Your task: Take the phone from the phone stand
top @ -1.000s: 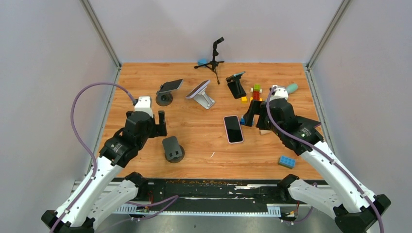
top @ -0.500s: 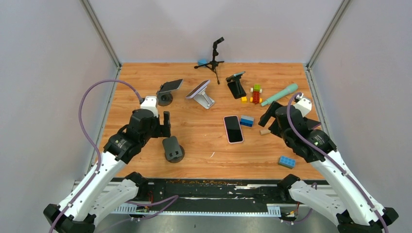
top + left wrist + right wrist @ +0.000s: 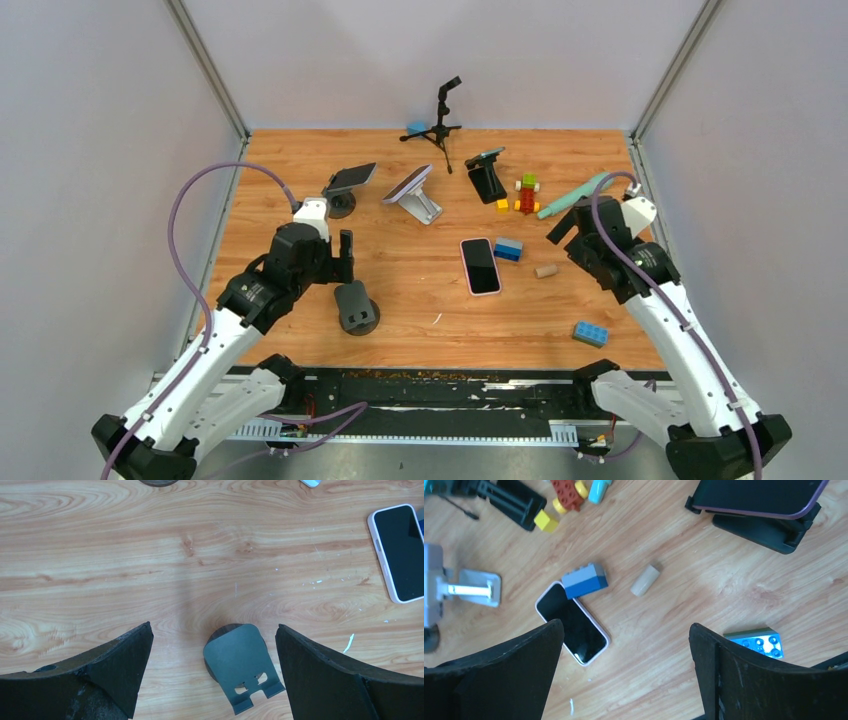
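Observation:
A pink-cased phone [image 3: 480, 266] lies flat on the wood, screen up, also seen in the left wrist view [image 3: 400, 552] and the right wrist view [image 3: 573, 625]. A dark grey phone stand [image 3: 356, 306] stands with nothing on it left of the phone. My left gripper [image 3: 341, 260] hovers open just above and behind that stand [image 3: 243, 667], and nothing sits between the left gripper's [image 3: 213, 628] fingers. My right gripper [image 3: 562, 235] is open, raised right of the phone, and in its own wrist view the right gripper [image 3: 626, 627] holds nothing.
Three more stands at the back carry phones: a round black one [image 3: 345, 185], a white one [image 3: 415, 190], a small black one [image 3: 487, 175]. Another phone on a black stand [image 3: 759, 527] is near my right arm. Blue bricks [image 3: 508, 249] [image 3: 590, 333], a wooden peg [image 3: 545, 270], a teal marker [image 3: 575, 194], coloured bricks [image 3: 526, 192] and a tripod [image 3: 443, 115] lie around.
My right arm has drawn back to the right, away from the flat phone, uncovering the blue brick and teal marker. My left arm has crept slightly forward over the empty stand.

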